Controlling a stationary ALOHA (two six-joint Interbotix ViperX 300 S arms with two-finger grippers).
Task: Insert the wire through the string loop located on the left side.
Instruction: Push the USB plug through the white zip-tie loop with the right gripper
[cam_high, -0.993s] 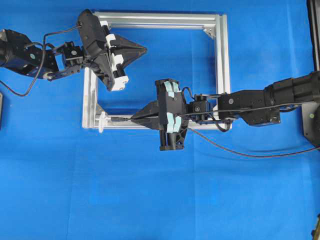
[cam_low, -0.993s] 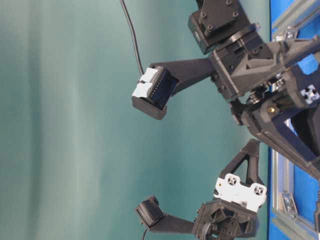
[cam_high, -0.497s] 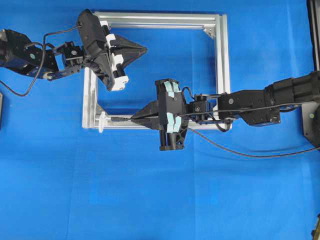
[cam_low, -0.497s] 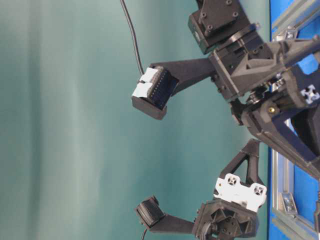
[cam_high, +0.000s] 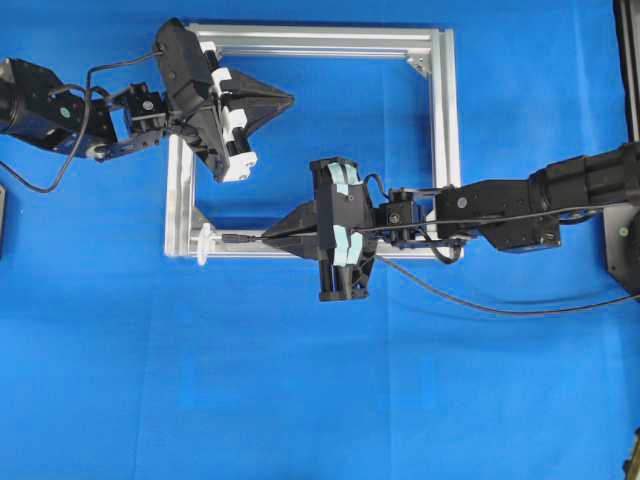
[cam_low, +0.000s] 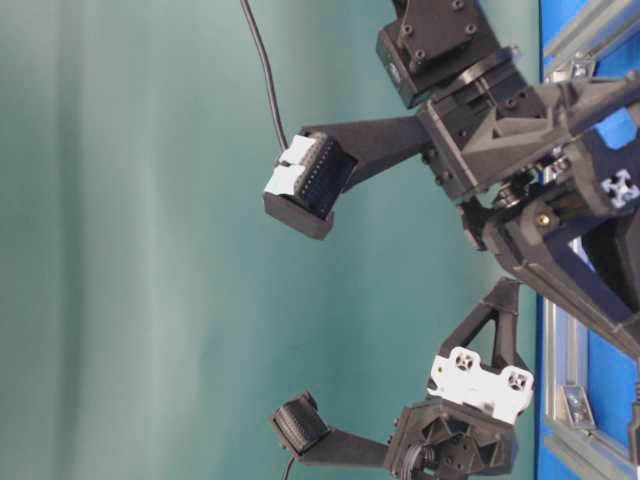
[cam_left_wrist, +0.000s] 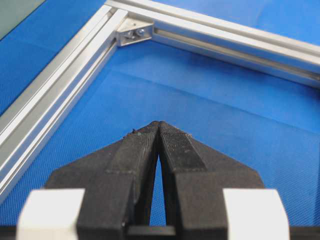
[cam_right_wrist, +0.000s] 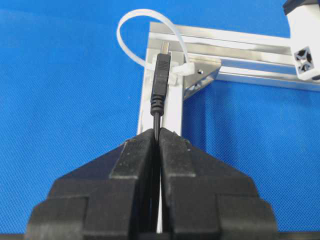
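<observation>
Blue cloth covers the counter (cam_high: 300, 380), and a silver square frame (cam_high: 447, 120) lies flat on it.

The right hand (cam_right_wrist: 157, 137) is pinched tight on the wire (cam_right_wrist: 158, 117). The wire sticks out a little past the fingertips (cam_right_wrist: 172, 142) and ends in a small dark plug (cam_right_wrist: 161, 77) with a shiny tip. The plug points at the white string loop (cam_right_wrist: 131, 27) – the tip sits right at the loop, over the frame corner where the loop is tied. From this view I cannot tell if the tip is inside the loop or just in front of it. From above, the right hand (cam_high: 272, 238) hangs over the bottom bar of the frame, and the plug (cam_high: 232, 238) is just beside the loop (cam_high: 204, 243) at the bottom left corner. The rest of the wire trails off to the right across the cloth.

The left hand (cam_left_wrist: 158, 131) is closed too – it holds nothing. It hangs over the blue cloth inside the frame, near the top left part (cam_high: 287, 99), well apart from the loop.
</observation>
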